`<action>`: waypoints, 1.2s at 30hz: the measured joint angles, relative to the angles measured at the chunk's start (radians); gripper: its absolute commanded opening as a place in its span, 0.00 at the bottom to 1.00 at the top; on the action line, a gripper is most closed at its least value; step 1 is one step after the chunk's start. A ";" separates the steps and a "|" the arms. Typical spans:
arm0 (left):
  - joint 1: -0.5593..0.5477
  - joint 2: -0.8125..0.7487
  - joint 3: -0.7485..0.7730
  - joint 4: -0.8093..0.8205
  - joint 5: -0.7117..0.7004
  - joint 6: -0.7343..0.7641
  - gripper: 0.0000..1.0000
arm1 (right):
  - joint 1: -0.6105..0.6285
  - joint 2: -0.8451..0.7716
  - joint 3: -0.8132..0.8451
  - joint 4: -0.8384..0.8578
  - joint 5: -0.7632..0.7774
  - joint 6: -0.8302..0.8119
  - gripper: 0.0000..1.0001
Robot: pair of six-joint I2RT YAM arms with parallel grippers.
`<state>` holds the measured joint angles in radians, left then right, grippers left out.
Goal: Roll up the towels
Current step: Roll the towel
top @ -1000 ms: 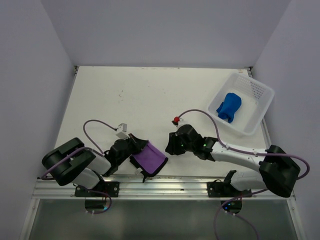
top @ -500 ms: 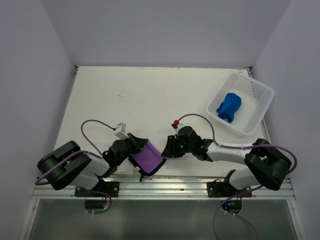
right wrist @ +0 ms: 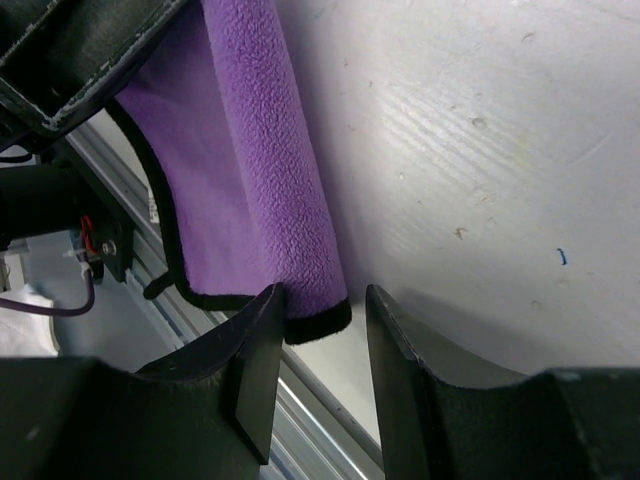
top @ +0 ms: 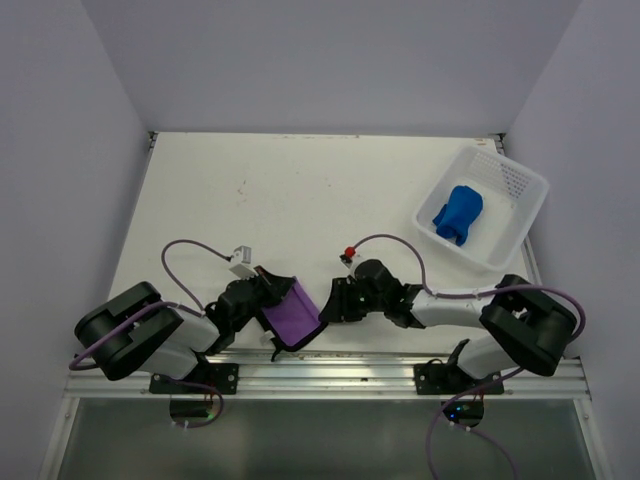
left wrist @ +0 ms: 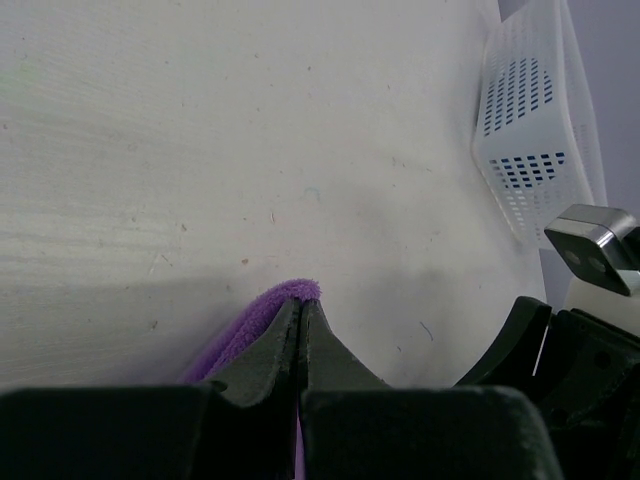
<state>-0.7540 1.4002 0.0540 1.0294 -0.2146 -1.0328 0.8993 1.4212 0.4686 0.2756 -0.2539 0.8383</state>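
- The purple towel (top: 292, 315) lies at the near edge of the table (top: 300, 190), between the two arms and just beside the metal rail (top: 330, 372).
- The blue towel (top: 459, 213) sits bunched inside the white basket (top: 520, 190) at the far right, well apart from both arms.
- The left gripper (left wrist: 302, 322) is clenched on the purple towel. Its jaws are pressed together, with a tuft of purple pile showing at the tips.
- The right gripper (right wrist: 322, 300) is released. Its jaws straddle the towel's dark-trimmed corner, with a visible gap on one side, and no pinch is made.
- Handling, as judged: the towel is light, soft fleece with no stiffness. It sags and folds wherever it is unsupported, and it does not hold a shape unaided.
- The long edge in the right wrist view already curls into a loose tube. This curl probably opens if released without tension.
- The pile surface should offer good friction, so slipping from the jaws is unlikely. The thin black trim is the firmer part.
- Recommended hold: take the trimmed corner, or the curled edge just behind it, opposite the left gripper's hold. The cloth can then be kept taut across its width.
- Risk: the towel lies close to the rail, and a loose corner may drop over the table edge.
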 measured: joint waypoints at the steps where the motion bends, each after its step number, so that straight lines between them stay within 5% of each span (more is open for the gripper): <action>1: 0.000 0.000 0.000 0.000 -0.001 0.000 0.00 | 0.007 0.012 0.000 0.010 0.000 0.002 0.42; 8: -0.003 -0.008 0.000 0.000 -0.002 -0.004 0.00 | 0.051 0.068 0.000 0.048 0.006 0.018 0.34; 17: -0.011 -0.040 0.000 -0.012 -0.011 -0.005 0.00 | 0.078 0.083 0.010 0.050 0.051 0.027 0.00; 27: -0.012 -0.120 -0.002 -0.094 -0.028 -0.004 0.01 | 0.153 0.015 0.074 -0.114 0.192 -0.047 0.00; 36: 0.007 -0.232 0.051 -0.354 -0.043 0.009 0.35 | 0.243 0.004 0.156 -0.338 0.381 -0.133 0.00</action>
<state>-0.7471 1.1687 0.1051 0.6758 -0.2577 -1.0237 1.1427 1.4254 0.6243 -0.0628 0.1272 0.7055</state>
